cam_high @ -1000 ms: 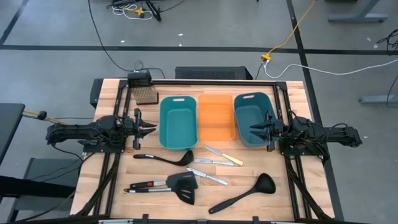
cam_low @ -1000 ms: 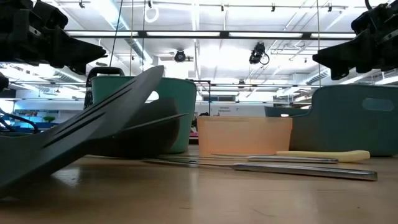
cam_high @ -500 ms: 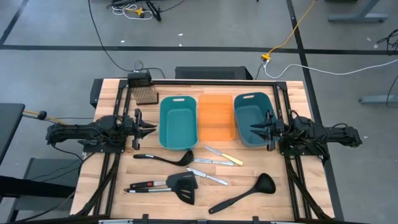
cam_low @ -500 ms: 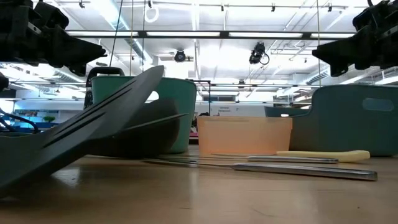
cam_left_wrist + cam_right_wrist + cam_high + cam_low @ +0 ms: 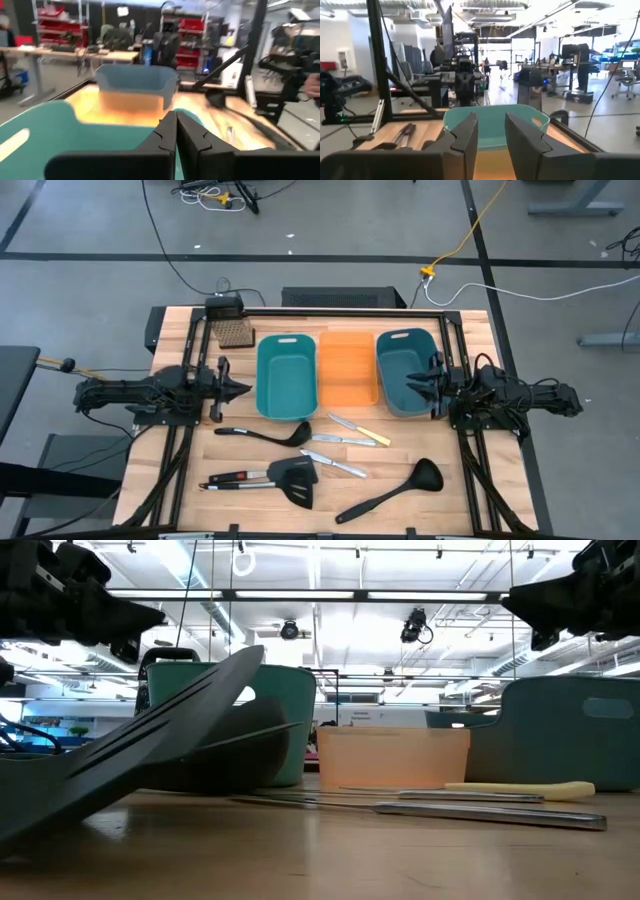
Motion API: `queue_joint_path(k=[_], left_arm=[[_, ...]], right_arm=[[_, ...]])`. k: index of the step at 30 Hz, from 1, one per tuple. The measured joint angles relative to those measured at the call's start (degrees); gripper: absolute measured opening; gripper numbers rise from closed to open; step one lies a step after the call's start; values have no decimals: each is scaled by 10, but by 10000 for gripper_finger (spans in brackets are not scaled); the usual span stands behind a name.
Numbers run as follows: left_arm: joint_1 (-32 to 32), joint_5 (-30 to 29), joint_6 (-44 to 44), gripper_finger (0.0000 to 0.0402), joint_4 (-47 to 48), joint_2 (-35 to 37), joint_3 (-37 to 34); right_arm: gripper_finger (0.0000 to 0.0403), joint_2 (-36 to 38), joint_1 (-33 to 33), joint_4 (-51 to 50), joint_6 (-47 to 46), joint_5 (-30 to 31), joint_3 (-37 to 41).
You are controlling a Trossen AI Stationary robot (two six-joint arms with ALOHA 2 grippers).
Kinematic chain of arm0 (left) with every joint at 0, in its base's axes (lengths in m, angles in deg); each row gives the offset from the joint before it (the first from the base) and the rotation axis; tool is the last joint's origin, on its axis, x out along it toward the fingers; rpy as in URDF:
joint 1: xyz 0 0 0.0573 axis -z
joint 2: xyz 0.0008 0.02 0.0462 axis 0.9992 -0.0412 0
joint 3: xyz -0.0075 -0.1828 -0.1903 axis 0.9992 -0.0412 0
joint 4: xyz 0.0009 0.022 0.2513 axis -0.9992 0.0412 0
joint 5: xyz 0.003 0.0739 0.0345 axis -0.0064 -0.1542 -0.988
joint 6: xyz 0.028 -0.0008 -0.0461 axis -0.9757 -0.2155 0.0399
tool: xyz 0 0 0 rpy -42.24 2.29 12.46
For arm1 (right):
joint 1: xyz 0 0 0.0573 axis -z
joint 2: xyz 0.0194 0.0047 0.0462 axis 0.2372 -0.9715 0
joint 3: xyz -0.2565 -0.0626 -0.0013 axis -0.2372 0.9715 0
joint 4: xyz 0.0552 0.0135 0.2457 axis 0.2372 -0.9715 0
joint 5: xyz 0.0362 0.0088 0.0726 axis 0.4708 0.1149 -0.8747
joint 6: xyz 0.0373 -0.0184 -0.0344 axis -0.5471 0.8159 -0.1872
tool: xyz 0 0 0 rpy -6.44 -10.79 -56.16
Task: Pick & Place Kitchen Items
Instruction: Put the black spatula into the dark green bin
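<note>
Three bins block the table's far middle; utensils crowd the near middle; bare table flanks them.

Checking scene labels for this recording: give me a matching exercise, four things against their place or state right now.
Things:
1. left gripper
2. right gripper
3. yellow-handled knife
4. orange bin

Places or states:
A. between the two teal bins
B. shut, empty, beside the left-hand teal bin
C. open, over the right-hand teal bin
D. lying on the table in front of the bins

Pairs: 1-B, 2-C, 3-D, 4-A
</note>
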Motion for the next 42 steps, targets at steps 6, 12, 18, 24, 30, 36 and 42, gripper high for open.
queue_joint_path(k=[6, 12, 18, 24, 30, 36, 42], left_arm=[[0, -4, -14, 6, -10, -2, 6], [0, 0, -11, 5, -9, -3, 10], [0, 0, -12, 4, -10, -3, 11], [22, -25, -11, 3, -9, -14, 33], [81, -107, -13, 2, 43, -102, 127], [169, -197, 17, 2, 153, -285, 263], [254, -242, 134, 4, 346, -474, 420]], right_arm=[[62, -21, 0, -15, 9, -13, 0], [13, -51, -1, -35, -28, -19, 0], [6, -80, -15, -40, -41, 19, 0], [16, -88, -24, -31, -34, 104, 0], [7, -88, -24, -9, -12, 90, 0], [22, -88, -24, -9, -6, 87, 0], [26, -88, -24, -11, -6, 87, 0]])
